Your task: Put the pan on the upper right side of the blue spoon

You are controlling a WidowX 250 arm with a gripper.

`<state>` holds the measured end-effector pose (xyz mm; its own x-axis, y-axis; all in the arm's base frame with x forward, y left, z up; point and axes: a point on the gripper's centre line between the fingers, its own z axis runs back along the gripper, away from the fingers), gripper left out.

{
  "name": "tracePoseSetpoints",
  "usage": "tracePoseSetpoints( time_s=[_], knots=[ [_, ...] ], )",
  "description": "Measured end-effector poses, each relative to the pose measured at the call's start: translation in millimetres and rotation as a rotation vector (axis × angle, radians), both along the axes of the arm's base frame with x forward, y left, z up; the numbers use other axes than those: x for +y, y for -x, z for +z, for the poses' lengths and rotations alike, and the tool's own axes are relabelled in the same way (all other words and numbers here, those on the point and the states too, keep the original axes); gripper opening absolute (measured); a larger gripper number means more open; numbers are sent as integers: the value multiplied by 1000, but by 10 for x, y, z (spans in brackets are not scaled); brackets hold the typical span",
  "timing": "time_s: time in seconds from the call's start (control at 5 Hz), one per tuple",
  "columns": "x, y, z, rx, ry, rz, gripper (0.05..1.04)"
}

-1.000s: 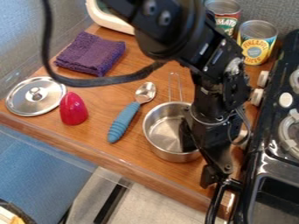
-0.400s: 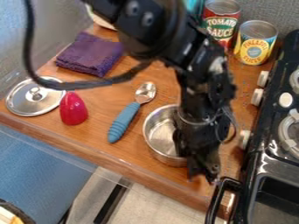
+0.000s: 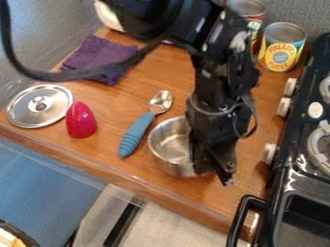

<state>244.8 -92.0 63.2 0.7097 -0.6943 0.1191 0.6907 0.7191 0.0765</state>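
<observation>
The silver pan [image 3: 169,144] rests close to the right side of the blue spoon [image 3: 136,135], near the counter's front edge. Its right part and its handle are hidden behind the arm. The spoon lies slanted, with its metal bowl toward the back and its blue handle toward the front. At the pan's right wall is the black gripper [image 3: 211,168], pointing down and shut on the rim, one finger on the inner side and one on the outer side.
Left of the spoon are a red pointed object [image 3: 80,120] and a metal lid [image 3: 39,106]. A purple cloth [image 3: 97,57] and cans [image 3: 282,47] lie farther back. The black stove [image 3: 303,178] borders the right.
The gripper has moved left and its fingers have come together on the pan's rim. The pan has shifted a little left, closer to the spoon, and its handle has become hidden.
</observation>
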Motion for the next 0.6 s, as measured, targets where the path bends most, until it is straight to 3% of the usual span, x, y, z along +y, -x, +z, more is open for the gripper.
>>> tracePoseSetpoints(
  time_s=[0.2, 0.4, 0.6],
  knots=[
    [-26, -176, 56, -19, 28, 20, 68],
    [-26, -434, 148, -64, 105, 131, 68],
    [27, -721, 179, -80, 138, 287, 68]
  ],
)
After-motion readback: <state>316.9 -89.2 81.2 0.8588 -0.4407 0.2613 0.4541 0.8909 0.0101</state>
